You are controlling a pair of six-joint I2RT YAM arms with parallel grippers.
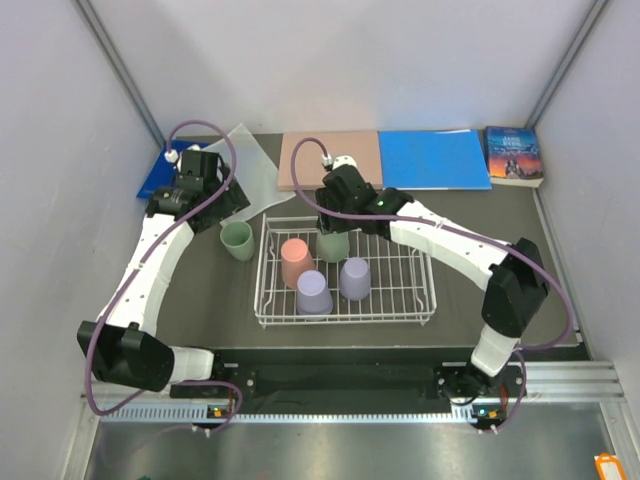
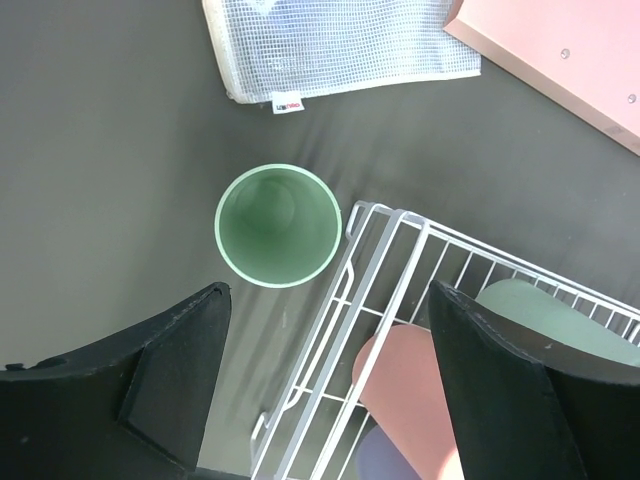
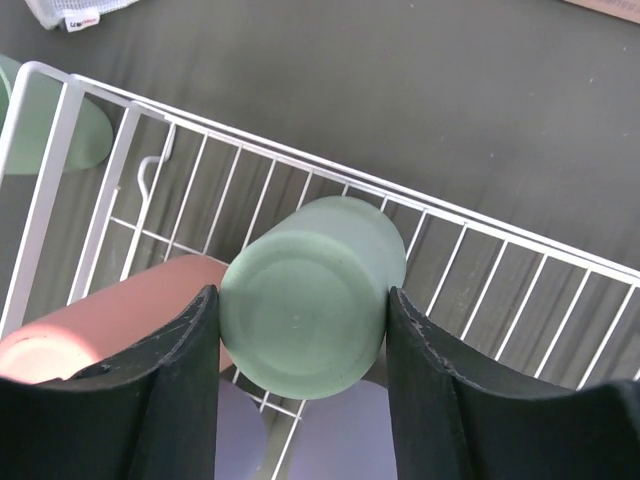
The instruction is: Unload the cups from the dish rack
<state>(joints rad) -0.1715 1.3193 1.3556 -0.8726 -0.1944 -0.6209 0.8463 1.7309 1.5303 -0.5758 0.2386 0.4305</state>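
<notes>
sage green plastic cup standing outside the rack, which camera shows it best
Left wrist: it looks straight down into the sage green plastic cup, whole rim visible, beside the white wire dish rack. Top external shows the cup whole but small, left of the rack. Right wrist catches only a sliver behind the rack wires.

Sage green cup (image 3: 310,295), white rack (image 1: 395,285)

book (image 1: 514,155) title unreadable, pink cup (image 3: 100,325) cropped
</notes>
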